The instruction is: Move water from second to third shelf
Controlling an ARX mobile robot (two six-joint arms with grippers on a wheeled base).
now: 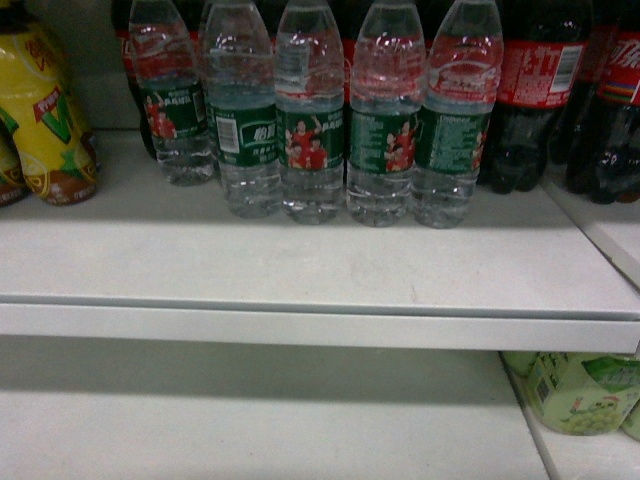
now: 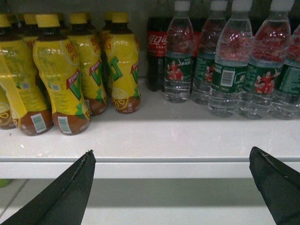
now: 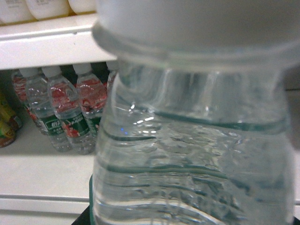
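Against right pincer's camera, water [image 3: 192, 154].

My left gripper [image 2: 171, 187]: two black fingers [image 2: 65, 197] spread wide apart, nothing between them. My right gripper: hidden from sight, state undeterminable.

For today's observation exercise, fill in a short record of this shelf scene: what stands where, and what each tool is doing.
upper shelf: row of water bottles, upright, side by side
left of the water: yellow drink bottles
behind and right of the water: cola bottles
lower shelf: bare in front; green drink pack at far right
left tool: open, empty, level with the shelf edge
right tool: not itself visible; one water bottle fills its camera view, apparently held
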